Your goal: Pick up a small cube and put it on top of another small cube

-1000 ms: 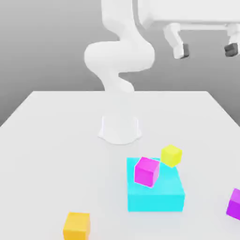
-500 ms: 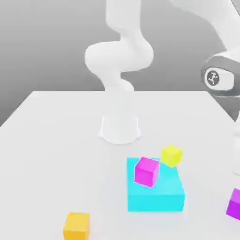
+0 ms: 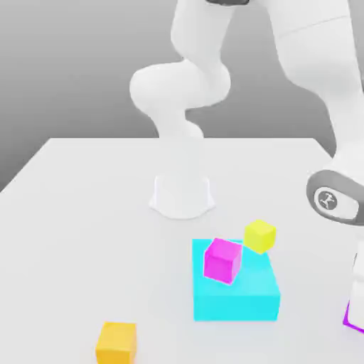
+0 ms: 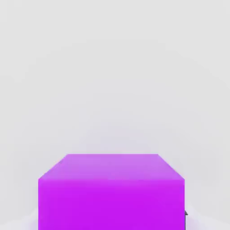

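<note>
In the exterior view, the gripper reaches down around the purple cube at the exterior view's right, well in from the worktop's far edge; the pincer is clenched on that cube, presumably because it is the one to be stacked. The cyan block seems to serve as a low platform: the magenta cube sits turned on its top, and the yellow cube overlaps its far corner towards the exterior view's right, whether on it I can't tell. The orange cube lies apart, nearer the camera, towards the exterior view's left. Which one should carry the purple cube, the task leaves open. The arm's base stands inside the far edge, between its two corners; the worktop is plain and pale, the room behind a bare grey. In the hand view the purple cube lies squared to the hand, a sensible hold for a level lift, over the same pale surface.
</note>
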`<state>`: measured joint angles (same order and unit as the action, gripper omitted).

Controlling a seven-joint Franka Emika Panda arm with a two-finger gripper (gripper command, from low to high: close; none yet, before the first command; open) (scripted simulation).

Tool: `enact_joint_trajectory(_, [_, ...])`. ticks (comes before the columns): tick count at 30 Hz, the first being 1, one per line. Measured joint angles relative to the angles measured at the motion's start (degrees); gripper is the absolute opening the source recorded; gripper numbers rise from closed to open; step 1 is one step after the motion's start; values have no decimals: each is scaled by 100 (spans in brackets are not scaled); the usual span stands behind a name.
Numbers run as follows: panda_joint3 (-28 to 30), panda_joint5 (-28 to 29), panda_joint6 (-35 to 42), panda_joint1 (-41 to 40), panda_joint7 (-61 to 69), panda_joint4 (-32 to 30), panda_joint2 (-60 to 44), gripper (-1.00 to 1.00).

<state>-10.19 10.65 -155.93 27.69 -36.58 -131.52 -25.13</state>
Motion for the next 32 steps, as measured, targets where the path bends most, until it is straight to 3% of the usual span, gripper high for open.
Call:
enact_joint_trajectory(12, [108, -1079, 1062, -1038, 874, -1372, 2502, -100])
enact_joint_trajectory(22, [671, -1275, 1768, -1642, 1131, -2741, 4580, -100])
enact_joint_trajectory(28, [732, -1227, 802, -1786, 1111, -3172, 4041, -100])
enact_joint_trajectory(29, [727, -1218, 611, -1793, 1104, -3210, 3890, 100])
enact_joint_trajectory(32, [727, -1218, 611, -1793, 1104, -3210, 3890, 100])
